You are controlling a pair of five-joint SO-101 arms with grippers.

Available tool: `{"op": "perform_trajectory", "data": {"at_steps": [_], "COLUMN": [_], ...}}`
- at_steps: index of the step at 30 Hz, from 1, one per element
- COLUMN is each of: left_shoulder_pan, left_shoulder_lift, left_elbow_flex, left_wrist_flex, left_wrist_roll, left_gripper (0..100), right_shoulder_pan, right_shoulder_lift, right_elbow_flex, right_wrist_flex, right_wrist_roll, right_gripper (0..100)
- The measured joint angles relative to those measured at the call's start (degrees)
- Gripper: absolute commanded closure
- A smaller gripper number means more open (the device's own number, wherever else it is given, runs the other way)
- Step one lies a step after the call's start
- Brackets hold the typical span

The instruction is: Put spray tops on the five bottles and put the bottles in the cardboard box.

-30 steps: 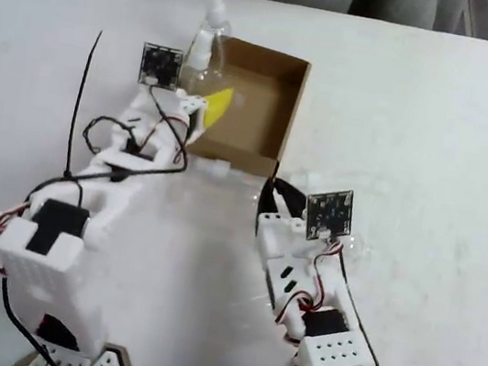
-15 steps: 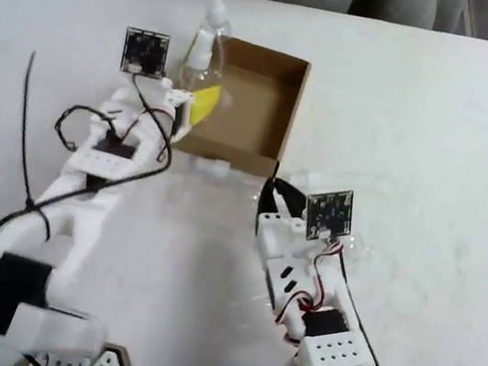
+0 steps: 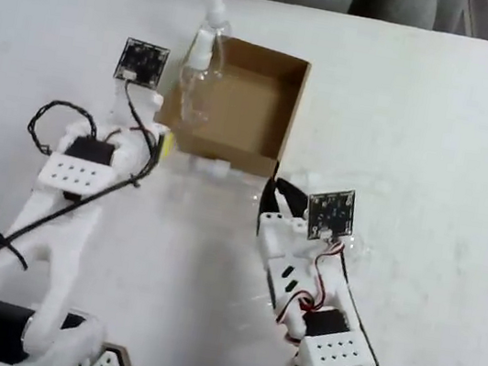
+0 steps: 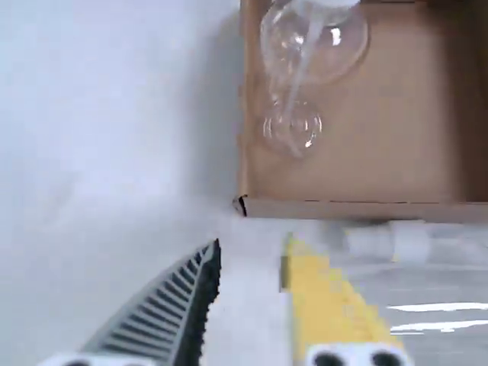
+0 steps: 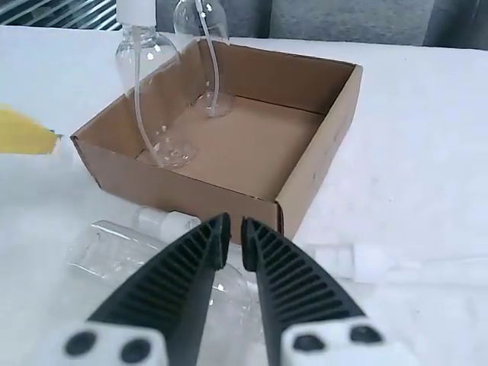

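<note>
The left gripper has its fingers apart and holds nothing; it sits just short of the box corner. Beyond it, two bottles stand upright inside, their spray heads cut off in both wrist views. The right gripper has its fingers together and empty. A third bottle lies below its tips, its clear outline hard to trace. A loose spray top lies beside them.

In the cardboard box a bottle stood in the far left corner, and a second bottle stood nearer the front along the same wall. A third bottle lay on the table before the box (just ahead of the right gripper), with a loose spray top to its right. The left gripper sat beside the box's front left corner.
</note>
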Motion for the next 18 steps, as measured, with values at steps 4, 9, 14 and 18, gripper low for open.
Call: {"op": "perform_trajectory", "data": {"at_steps": [4, 9, 14, 18], "left_shoulder_pan": [-0.4, -0.2, 3.7, 9.7], "left_shoulder_lift": [-2.2, -3.6, -3.6, -3.6], "left_elbow_flex": [0.0, 0.0, 0.0, 0.0], "left_wrist_flex": [4.0, 12.0, 19.7, 22.3], "left_wrist_roll": [0.0, -2.1, -19.8, -41.2], "left_gripper": [95, 95, 95, 94], "right_shoulder_pan": [1.7, 6.2, 11.9, 20.3], "right_shoulder_lift": [0.0, 0.0, 0.0, 0.0], "right_elbow_flex": [0.0, 0.0, 0.0, 0.0], "right_wrist_flex": [0.0, 0.0, 0.0, 0.0], "right_wrist_roll": [0.0, 4.7, 8.4, 9.1], "right_gripper": [98.2, 98.2, 98.2, 98.2]}}
